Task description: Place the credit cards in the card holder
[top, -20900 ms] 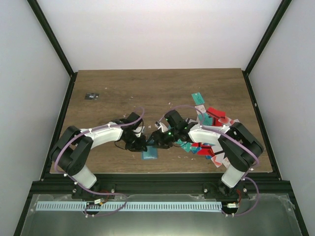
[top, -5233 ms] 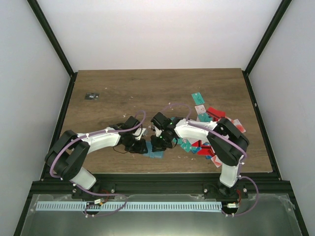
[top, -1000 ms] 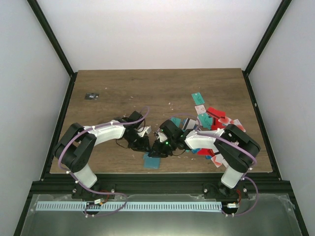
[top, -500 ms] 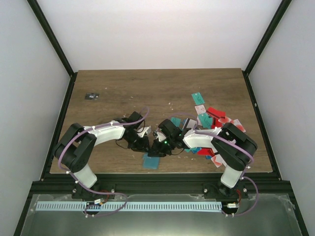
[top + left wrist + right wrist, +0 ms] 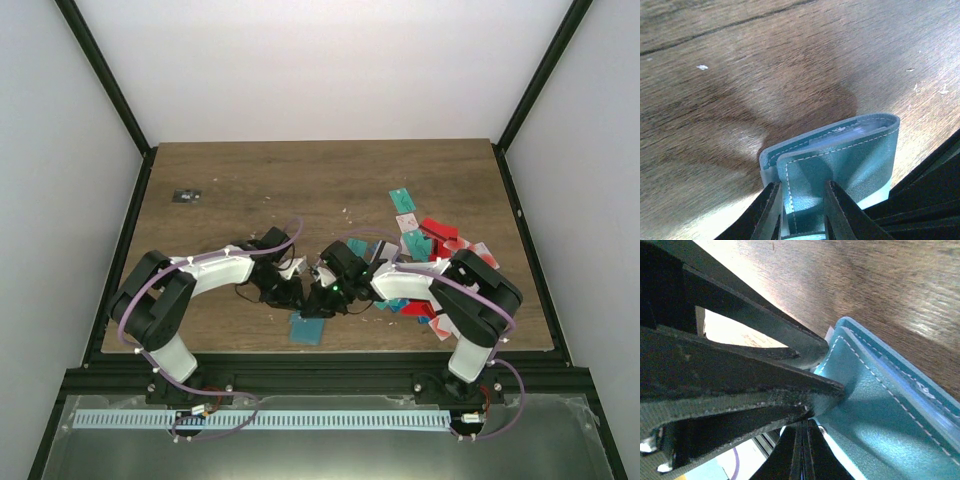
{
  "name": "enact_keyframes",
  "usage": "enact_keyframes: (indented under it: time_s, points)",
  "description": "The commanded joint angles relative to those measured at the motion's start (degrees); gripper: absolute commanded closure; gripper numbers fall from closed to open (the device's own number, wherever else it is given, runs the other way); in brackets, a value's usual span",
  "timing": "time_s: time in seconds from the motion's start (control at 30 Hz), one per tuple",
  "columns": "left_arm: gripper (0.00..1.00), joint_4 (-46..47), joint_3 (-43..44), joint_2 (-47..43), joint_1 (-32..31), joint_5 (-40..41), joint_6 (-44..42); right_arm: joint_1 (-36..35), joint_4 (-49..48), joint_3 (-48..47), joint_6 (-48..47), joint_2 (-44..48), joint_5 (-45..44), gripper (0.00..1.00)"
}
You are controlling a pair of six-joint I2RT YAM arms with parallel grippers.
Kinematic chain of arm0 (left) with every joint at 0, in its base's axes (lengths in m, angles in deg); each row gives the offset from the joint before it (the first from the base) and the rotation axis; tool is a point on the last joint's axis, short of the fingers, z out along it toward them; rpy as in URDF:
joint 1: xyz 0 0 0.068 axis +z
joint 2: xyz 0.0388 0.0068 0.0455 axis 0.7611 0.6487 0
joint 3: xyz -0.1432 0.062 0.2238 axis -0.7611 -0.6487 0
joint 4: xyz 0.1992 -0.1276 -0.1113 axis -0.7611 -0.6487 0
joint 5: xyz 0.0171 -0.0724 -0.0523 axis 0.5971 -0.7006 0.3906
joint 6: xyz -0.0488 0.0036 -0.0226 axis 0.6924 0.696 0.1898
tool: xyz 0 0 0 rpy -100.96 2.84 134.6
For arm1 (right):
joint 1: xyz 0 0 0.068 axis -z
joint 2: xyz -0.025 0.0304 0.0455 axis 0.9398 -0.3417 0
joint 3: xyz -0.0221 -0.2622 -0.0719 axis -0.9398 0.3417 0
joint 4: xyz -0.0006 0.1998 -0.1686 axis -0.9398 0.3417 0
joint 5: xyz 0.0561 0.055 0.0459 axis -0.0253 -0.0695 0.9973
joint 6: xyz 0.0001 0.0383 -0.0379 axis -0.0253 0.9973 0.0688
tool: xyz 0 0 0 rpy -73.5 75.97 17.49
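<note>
The left fingers (image 5: pixel 288 292) are partly open at the teal card holder (image 5: pixel 850 160), located at lower centre of the top view on the bench (image 5: pixel 250 190). The right fingers (image 5: pixel 803 450) are fully closed, just beside the holder. The credit cards (image 5: pixel 430 250) lie heaped at centre right.

Teal card holder (image 5: pixel 852 165) w/ white stitching.

Wooden table (image 5: pixel 300 175) between white walls (image 5: pixel 320 60)

Evenly bright top view; wrist views soft up close, with glare on the table (image 5: pixel 742 142) and deep shadow
</note>
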Motion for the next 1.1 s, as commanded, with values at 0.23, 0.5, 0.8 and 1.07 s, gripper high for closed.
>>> enact_keyframes:
  time_s: [0.23, 0.5, 0.8, 1.07]
  points:
    - [0.75, -1.1, -1.3, -1.2, 0.0, 2.7, -1.0, -0.5, 3.2, -1.2, -0.1, 1.8, -1.5, 0.99]
    - [0.75, -1.2, -1.2, -1.2, 0.0, 3.3, -1.2, -0.5, 3.7, -0.6, -0.1, 2.5, -2.1, 0.99]
    - [0.75, -1.2, -1.0, -1.2, 0.0, 3.6, -1.3, -0.5, 4.9, 0.1, -0.6, 1.4, -2.8, 0.99]
    - [0.75, -1.1, -1.0, -1.3, 0.0, 3.6, -1.3, -0.5, 6.0, 1.0, -0.9, -0.2, -4.4, 0.99]
